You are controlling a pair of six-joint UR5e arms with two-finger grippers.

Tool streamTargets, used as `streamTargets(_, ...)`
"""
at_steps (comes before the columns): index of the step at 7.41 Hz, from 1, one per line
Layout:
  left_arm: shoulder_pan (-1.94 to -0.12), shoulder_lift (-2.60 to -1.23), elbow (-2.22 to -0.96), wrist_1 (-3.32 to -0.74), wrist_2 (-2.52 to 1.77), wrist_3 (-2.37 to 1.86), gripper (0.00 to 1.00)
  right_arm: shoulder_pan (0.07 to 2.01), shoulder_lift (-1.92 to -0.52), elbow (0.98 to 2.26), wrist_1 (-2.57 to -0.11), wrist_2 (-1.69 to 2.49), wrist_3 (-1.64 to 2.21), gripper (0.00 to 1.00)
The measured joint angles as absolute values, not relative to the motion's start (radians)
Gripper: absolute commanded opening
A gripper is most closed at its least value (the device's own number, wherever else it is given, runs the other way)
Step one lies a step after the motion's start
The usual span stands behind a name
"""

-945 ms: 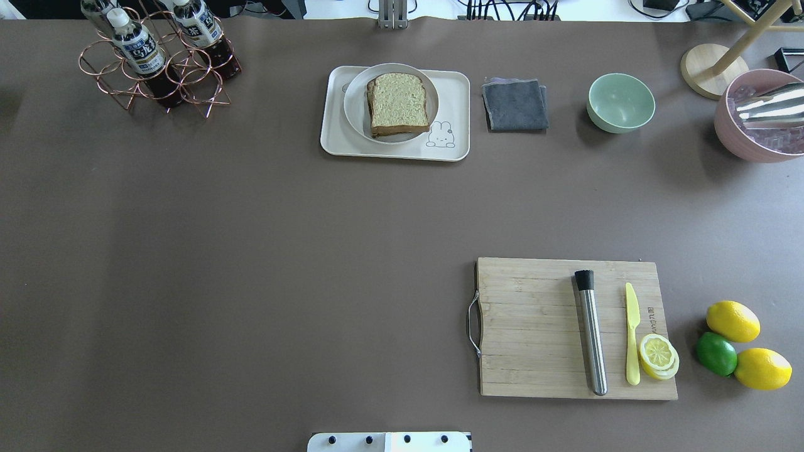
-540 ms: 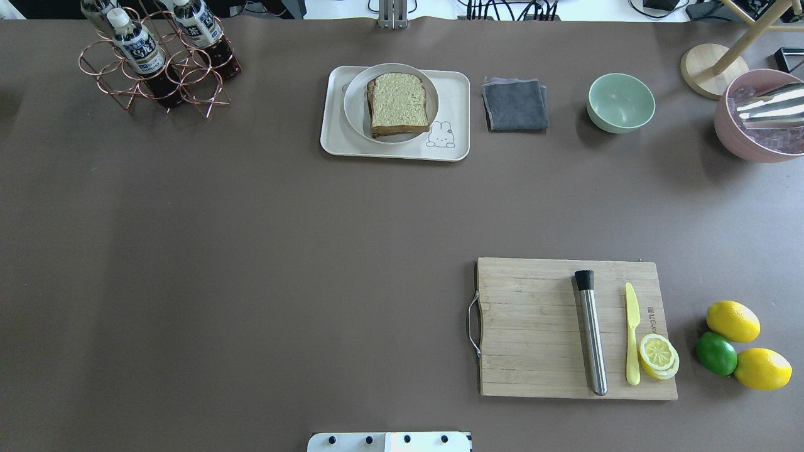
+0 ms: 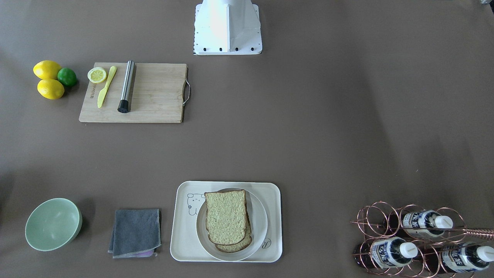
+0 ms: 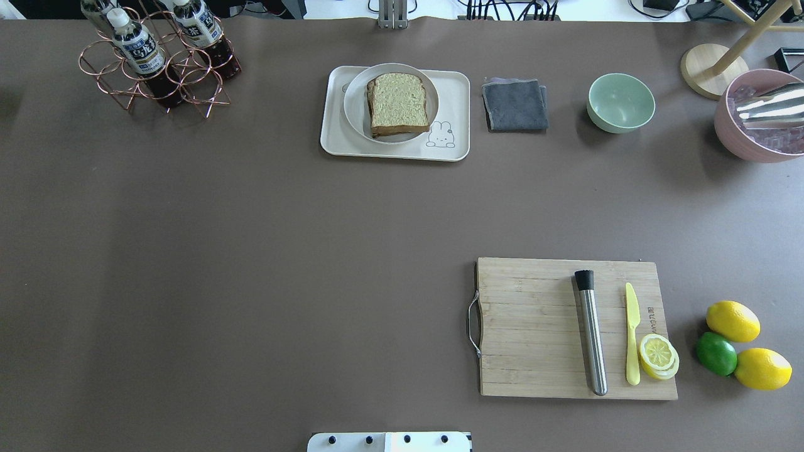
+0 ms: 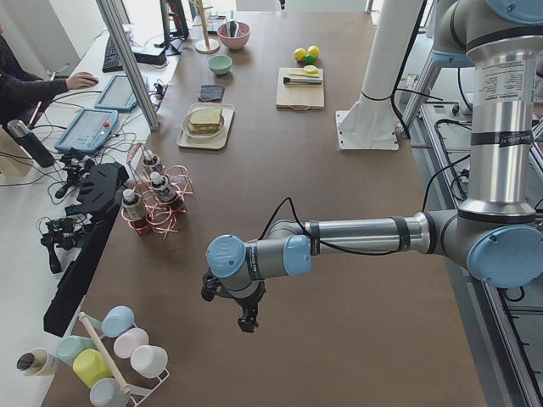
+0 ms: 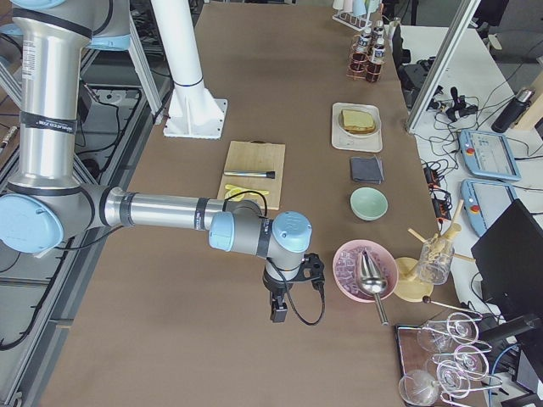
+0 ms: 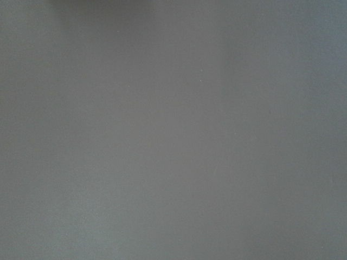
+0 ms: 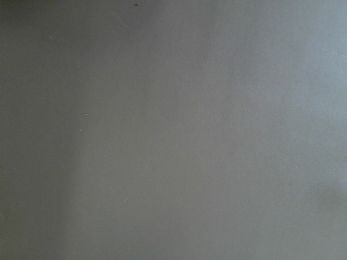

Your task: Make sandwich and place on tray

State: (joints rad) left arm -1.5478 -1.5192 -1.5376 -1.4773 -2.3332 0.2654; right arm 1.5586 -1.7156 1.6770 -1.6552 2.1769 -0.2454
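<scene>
sandwich (image 4: 401,103): was sitting on the round white plate (image 4: 352,107), which sat inside the tray (image 4: 453,94). Top slice was a bit off-square over the bottom one; couldn't see any egg from these angles.
around the tray: grey cloth (image 4: 515,105) just beside it on the robot's right, green bowl (image 4: 620,102) further that way, bottle rack (image 4: 157,63) well off on the robot's left, cutting board (image 4: 534,326) well apart on the robot's side.
left gripper (image 5: 246,320): way out from the tray past the bottle rack, pointing down at bare table (image 4: 251,251). Only a side view showed it, so I couldn't tell how the fingers stood.
right gripper (image 6: 278,312): same deal at the opposite end, far from the tray; finger state not readable either.
step, my guess: basically done, arms parked.
doing it well: I'd say leave the stack alone. Any touch-up should come straight down and gently, since that shifted top slice looked easy to slide.
</scene>
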Motion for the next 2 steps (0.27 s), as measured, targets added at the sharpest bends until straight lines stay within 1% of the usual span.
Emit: streamTargets(2,-1.548,-1.52,-1.538,-1.478,-2.334,0.265,0.99,1.559,-1.716,1.677,-1.655,2.187,-0.245,1.0)
